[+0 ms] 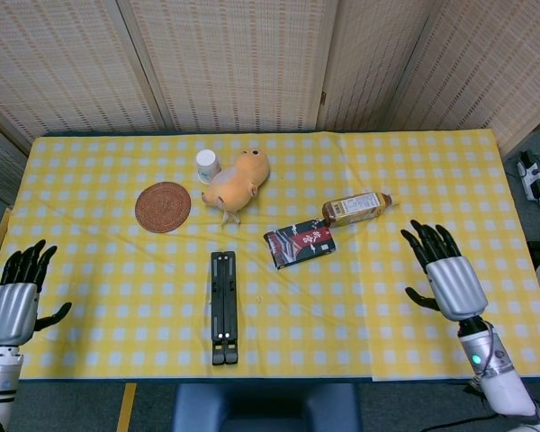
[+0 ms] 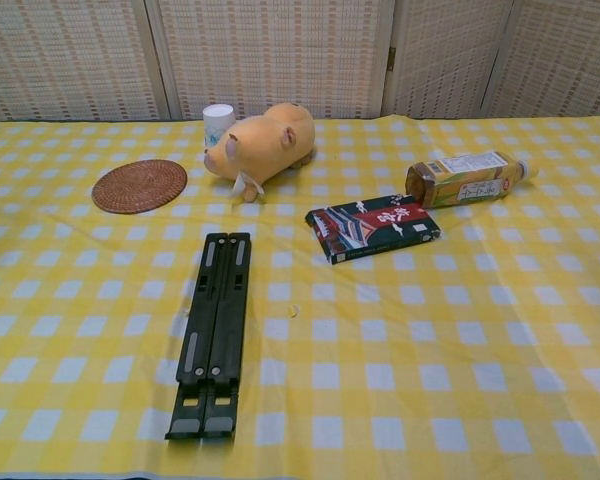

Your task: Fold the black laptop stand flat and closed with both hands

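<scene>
The black laptop stand [image 1: 222, 307] lies flat on the bench [image 1: 117, 270], its two bars pressed together, near the front edge and below the plush toy [image 1: 236, 180]. It looks already folded and closed. The left hand [image 1: 14, 301] and right hand [image 1: 446, 273] are well apart from it at the two sides, fingers spread and holding nothing. I think the best step is to leave it alone and keep the hands away.
</scene>
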Controlling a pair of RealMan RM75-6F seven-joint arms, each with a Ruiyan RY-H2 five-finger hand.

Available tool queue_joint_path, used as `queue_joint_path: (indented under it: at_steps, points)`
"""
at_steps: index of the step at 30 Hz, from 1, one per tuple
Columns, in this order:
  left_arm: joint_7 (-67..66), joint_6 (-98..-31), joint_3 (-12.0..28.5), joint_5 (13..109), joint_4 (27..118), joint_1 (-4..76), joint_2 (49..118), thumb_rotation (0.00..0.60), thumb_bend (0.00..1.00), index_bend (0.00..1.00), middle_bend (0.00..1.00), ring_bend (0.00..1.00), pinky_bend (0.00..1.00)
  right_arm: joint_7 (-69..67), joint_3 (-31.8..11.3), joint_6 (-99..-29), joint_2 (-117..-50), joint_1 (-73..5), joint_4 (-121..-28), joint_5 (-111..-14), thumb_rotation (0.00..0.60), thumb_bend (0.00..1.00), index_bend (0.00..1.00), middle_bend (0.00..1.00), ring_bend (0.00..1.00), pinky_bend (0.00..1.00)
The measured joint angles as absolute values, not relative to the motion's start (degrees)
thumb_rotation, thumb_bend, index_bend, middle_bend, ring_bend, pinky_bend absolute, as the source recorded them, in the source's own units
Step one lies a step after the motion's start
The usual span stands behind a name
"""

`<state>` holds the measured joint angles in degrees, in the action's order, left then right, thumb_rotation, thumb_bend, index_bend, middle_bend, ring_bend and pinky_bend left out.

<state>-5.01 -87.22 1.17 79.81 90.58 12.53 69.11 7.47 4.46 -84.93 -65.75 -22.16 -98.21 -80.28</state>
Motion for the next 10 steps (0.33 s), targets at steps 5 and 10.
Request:
queue_joint_path:
  at_steps: [5, 10]
  points:
    - [-5.68, -91.26, -0.94, 83.84, 92.5, 9.21, 68.76, 0.6, 0.24, 0.09, 0.0, 0.0, 0.0, 2.55, 6.05, -90.34, -65.31, -15.34, -94.44, -81.97, 0.6, 0.24, 0.0, 0.0, 0.0, 0.0]
    - [-7.21, -93.06, -2.21, 86.11, 93.64, 6.93, 69.05, 0.6, 0.24, 0.09, 0.0, 0.0, 0.0, 1.04, 6.43, -92.8, -65.77, -11.17, -92.66, -83.67, 0.6, 0.24, 0.0, 0.0, 0.0, 0.0]
